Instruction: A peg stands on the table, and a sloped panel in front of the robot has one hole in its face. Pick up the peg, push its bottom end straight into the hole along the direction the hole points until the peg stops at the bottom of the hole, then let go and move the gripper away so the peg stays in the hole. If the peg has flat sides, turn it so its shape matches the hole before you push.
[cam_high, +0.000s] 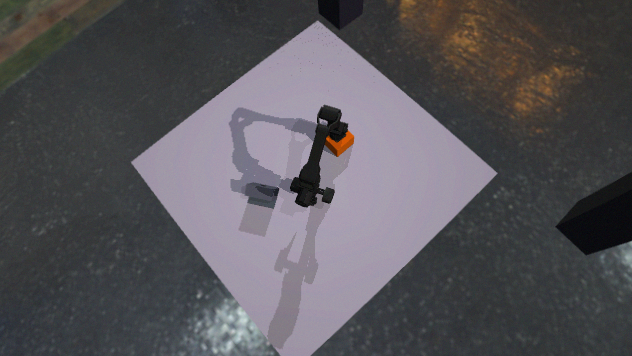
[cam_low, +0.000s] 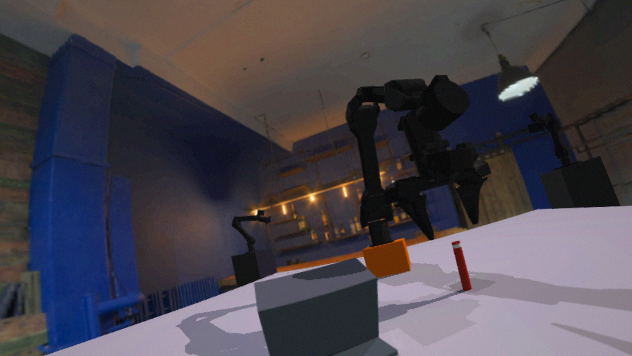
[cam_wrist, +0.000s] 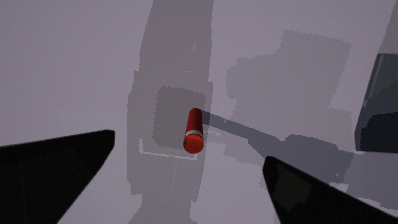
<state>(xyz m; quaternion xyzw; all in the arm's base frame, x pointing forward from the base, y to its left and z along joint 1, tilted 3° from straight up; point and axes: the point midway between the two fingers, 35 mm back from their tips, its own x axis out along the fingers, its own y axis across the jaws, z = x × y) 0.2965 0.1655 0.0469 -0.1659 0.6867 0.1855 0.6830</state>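
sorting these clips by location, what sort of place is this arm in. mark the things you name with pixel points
Probably a bar or café-like room: behind the arm, shelves of bottles (cam_low: 327, 230) line the wall under a row of small warm lights (cam_low: 312, 197), and a shaded lamp (cam_low: 517, 85) hangs from the ceiling.

Peg (cam_low: 463, 267) (cam_wrist: 194, 125): red, pale band near top; upright on table, ungripped. Grey sloped block (cam_high: 261, 197) (cam_low: 320, 320) (cam_wrist: 376, 102): on table, apart from peg.
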